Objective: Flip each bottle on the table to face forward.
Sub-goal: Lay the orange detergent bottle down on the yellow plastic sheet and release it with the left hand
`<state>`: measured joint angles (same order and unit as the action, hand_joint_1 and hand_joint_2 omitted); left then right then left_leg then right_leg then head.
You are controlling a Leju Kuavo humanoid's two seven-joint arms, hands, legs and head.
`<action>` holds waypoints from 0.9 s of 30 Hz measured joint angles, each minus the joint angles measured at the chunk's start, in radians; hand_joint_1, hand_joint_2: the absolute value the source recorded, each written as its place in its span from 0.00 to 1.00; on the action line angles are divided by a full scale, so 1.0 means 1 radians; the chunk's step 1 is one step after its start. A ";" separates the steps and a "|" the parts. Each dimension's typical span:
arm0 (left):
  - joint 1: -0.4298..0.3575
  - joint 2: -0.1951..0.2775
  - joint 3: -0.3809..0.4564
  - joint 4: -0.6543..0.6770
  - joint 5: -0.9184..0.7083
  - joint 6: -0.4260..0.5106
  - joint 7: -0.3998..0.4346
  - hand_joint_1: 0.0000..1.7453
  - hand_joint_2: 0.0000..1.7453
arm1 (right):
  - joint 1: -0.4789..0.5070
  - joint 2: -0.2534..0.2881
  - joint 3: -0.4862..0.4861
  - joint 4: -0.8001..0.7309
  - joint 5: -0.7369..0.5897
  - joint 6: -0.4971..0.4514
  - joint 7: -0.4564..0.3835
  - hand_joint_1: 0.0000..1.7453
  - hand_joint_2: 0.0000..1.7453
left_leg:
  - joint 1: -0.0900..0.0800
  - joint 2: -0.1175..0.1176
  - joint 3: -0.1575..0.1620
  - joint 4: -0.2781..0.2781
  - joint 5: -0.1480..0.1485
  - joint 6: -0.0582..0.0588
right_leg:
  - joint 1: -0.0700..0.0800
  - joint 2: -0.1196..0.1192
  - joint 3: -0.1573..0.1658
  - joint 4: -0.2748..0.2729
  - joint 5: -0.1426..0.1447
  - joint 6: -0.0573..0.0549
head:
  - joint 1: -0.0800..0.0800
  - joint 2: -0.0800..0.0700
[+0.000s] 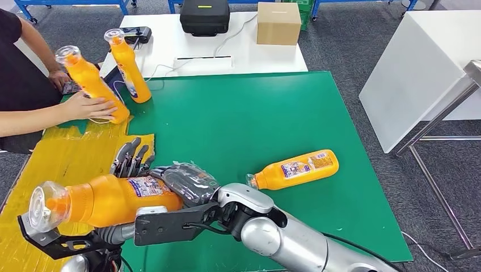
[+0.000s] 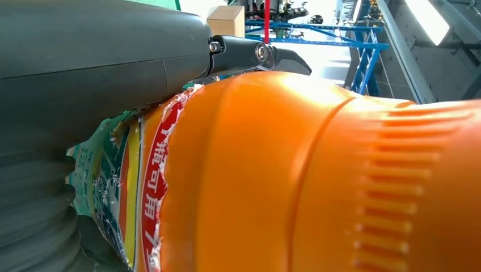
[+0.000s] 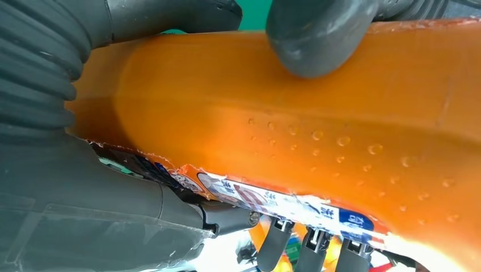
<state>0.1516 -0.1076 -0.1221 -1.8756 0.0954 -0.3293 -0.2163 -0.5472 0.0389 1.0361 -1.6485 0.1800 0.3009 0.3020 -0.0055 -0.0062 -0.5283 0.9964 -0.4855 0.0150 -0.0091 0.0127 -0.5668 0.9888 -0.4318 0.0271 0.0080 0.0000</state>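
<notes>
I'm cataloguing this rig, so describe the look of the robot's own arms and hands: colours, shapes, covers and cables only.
The right arm is polished silver with rounded, bulbous joint housings; a thin black cable trails along it and a flat black bracket juts from the wrist. The right hand wears a crinkled, clear plastic-like cover. The left hand shows slim dark grey fingers. Up close, both hands have grey ribbed covers and thick, smooth grey thumbs.

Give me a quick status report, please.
The right robot hand grips one orange bottle, the left partly open around it. Another lies on the green mat. Person's hand holds a third.
</notes>
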 joint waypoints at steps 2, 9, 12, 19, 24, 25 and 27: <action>0.000 0.000 0.002 0.002 0.004 -0.003 -0.002 1.00 1.00 | -0.005 0.000 0.004 0.003 -0.002 -0.001 0.000 1.00 1.00 | 0.000 0.000 0.000 0.000 0.000 0.000 | 0.000 0.000 0.000 0.000 0.000 0.000 | 0.000 0.000; -0.001 0.000 0.009 0.009 0.030 -0.021 -0.016 1.00 1.00 | -0.011 0.000 0.011 0.008 -0.009 -0.004 0.000 1.00 1.00 | 0.000 0.000 0.000 0.000 0.000 0.000 | 0.001 0.000 0.000 0.000 0.000 0.000 | 0.000 0.000; -0.002 -0.001 0.011 0.013 0.039 -0.027 -0.019 1.00 1.00 | -0.011 -0.001 0.011 0.010 -0.011 -0.005 0.000 1.00 1.00 | 0.000 0.000 0.000 0.000 0.000 0.000 | 0.001 0.000 0.000 0.000 0.000 0.000 | 0.000 0.000; -0.007 -0.004 0.014 0.020 0.051 -0.030 -0.020 1.00 1.00 | -0.008 -0.006 0.012 0.011 -0.012 -0.013 -0.005 1.00 1.00 | 0.000 0.000 0.000 0.000 0.000 0.000 | 0.000 0.000 0.000 0.000 0.000 0.000 | 0.000 0.000; -0.010 -0.006 0.014 0.022 0.052 -0.030 -0.020 1.00 1.00 | -0.007 -0.008 0.012 0.011 -0.012 -0.016 -0.007 1.00 1.00 | 0.000 0.000 0.000 0.000 0.000 0.000 | 0.001 0.000 0.000 0.000 0.000 0.000 | 0.000 0.000; -0.011 -0.006 0.015 0.022 0.052 -0.030 -0.020 1.00 1.00 | -0.006 -0.008 0.012 0.011 -0.012 -0.016 -0.007 1.00 1.00 | 0.000 0.000 0.000 0.000 0.000 0.000 | 0.001 0.000 0.000 0.000 0.000 0.000 | 0.000 0.000; -0.011 -0.006 0.015 0.022 0.052 -0.030 -0.020 1.00 1.00 | -0.006 -0.008 0.012 0.012 -0.012 -0.017 -0.007 1.00 1.00 | 0.000 0.000 0.000 0.000 0.000 0.000 | 0.001 0.000 0.000 0.000 0.000 0.000 | 0.000 0.000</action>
<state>0.1402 -0.1137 -0.1073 -1.8532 0.1472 -0.3597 -0.2365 -0.5536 0.0309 1.0479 -1.6370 0.1682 0.2843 0.2949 -0.0052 -0.0060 -0.5283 0.9963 -0.4854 0.0148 -0.0085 0.0127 -0.5672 0.9888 -0.4318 0.0271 0.0080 0.0000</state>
